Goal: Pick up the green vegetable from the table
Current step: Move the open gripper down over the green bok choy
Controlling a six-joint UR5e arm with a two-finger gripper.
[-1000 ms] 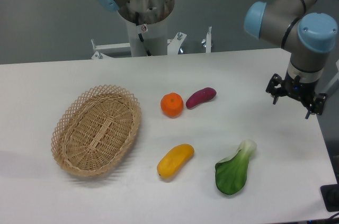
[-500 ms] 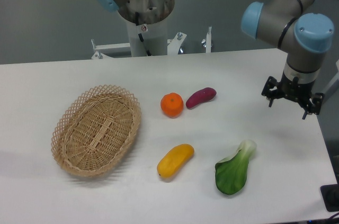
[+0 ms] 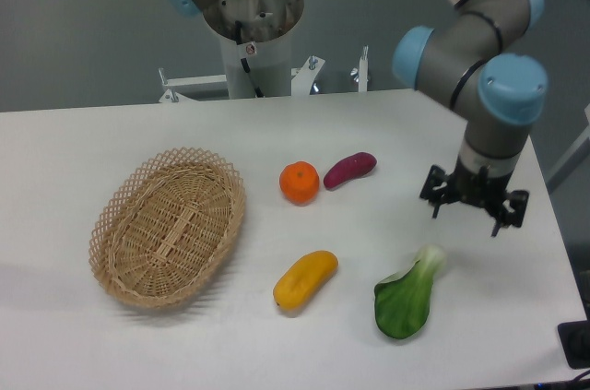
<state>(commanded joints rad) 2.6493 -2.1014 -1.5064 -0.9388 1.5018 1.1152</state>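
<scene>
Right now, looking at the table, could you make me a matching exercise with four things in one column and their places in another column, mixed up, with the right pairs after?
Things:
1. wicker basket
2. orange fruit
3. green vegetable
4. gripper

Places:
A. just left of the purple sweet potato
B. lying right of the yellow fruit
C. on the left part of the table
D. above the pale stalk end, not holding anything

Pairs: 1-C, 2-A, 3-B, 4-D
</scene>
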